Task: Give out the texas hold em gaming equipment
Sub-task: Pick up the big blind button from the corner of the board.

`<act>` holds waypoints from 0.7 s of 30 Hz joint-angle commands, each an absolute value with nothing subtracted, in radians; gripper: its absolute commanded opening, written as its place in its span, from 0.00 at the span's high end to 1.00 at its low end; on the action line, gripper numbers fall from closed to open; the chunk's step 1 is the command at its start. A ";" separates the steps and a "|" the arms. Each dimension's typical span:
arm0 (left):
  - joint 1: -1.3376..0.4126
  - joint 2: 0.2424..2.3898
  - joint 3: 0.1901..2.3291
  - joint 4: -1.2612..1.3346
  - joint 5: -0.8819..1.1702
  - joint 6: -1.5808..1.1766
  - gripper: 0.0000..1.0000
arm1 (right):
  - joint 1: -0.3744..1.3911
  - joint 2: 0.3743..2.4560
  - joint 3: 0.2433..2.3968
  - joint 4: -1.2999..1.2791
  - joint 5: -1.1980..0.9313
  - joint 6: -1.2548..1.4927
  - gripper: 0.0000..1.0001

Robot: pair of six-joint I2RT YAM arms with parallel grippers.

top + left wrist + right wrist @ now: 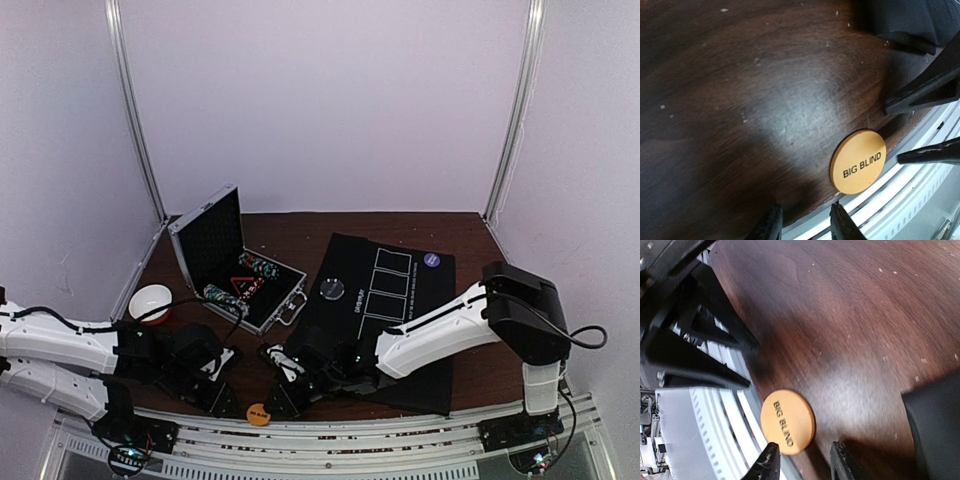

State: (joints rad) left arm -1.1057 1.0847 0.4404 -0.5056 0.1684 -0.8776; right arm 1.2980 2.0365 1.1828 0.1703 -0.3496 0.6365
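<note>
A dark wooden table [290, 232] sits between pale lilac walls, and both arms are bent low over its near edge. At far left stands a red-and-white bowl [150, 300]. Next comes the left gripper [806, 220], its jaws partly apart with nothing between them. Behind it the silver case [238, 268] lies open with poker chips [258, 268] inside.

The orange Big Blind button [858, 161] lies flat at the very lip of the table, apparently part over the white rail, between the two grippers. The right gripper [804, 462] is likewise part open and empty, with the button just ahead of one fingertip. Further right lies a black mat [400, 290].

The step looks like lifting this button. It is thin and flat, so both arms should work at it together, one gripper from each side. Pushing on it sideways could tip it onto the rails.

Only the overhead view shows the case, the mat's card outlines, the black disc [333, 289] and the purple disc [431, 260] on the mat — but the button is a mere orange dot there. The wrist views make its lettering legible, and each shows the other arm's fingers close by.
</note>
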 commanded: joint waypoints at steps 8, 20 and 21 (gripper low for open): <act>-1.102 1.186 0.391 -0.288 0.318 -0.843 0.75 | 1.299 2.110 1.236 0.196 -0.454 0.627 0.80; -1.177 1.255 0.396 -0.264 0.395 -0.813 0.78 | 1.322 2.012 1.146 0.154 -0.463 0.631 0.83; -1.177 1.252 0.396 -0.263 0.393 -0.813 0.78 | 1.321 2.005 1.137 0.158 -0.465 0.638 0.83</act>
State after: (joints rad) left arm -1.1542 1.2308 0.4126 -0.2680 0.3599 -0.8536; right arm 1.3067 2.0525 1.1721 0.1871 -0.4477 0.6323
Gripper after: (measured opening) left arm 0.219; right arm 0.169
